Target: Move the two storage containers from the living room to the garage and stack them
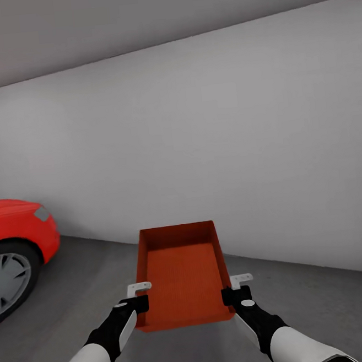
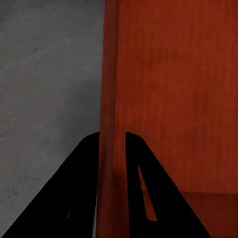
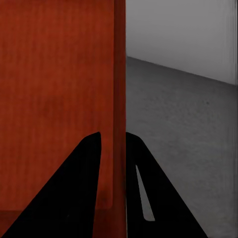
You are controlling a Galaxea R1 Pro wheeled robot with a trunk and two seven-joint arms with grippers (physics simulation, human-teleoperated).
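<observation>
garage, pale grey wall and concrete floor [image 1: 326, 311], red car [image 1: 14, 230] well off to one side: one orange-red storage container [image 1: 182, 275] carried level above the floor, left gripper [image 1: 138, 302] and right gripper [image 1: 236, 293] each clenched on a side wall to keep it steady.

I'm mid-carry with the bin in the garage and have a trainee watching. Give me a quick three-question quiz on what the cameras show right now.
1. True or false: the storage container is resting on the floor.
2. Which part of the container does each gripper clamp? A) the far end wall B) a long side wall C) the bottom
3. What stands at the left of the head view?

Key:
1. False: it is held up by the left gripper and the right gripper.
2. B: each wrist view shows a thin wall between the fingers.
3. The red car.
</observation>
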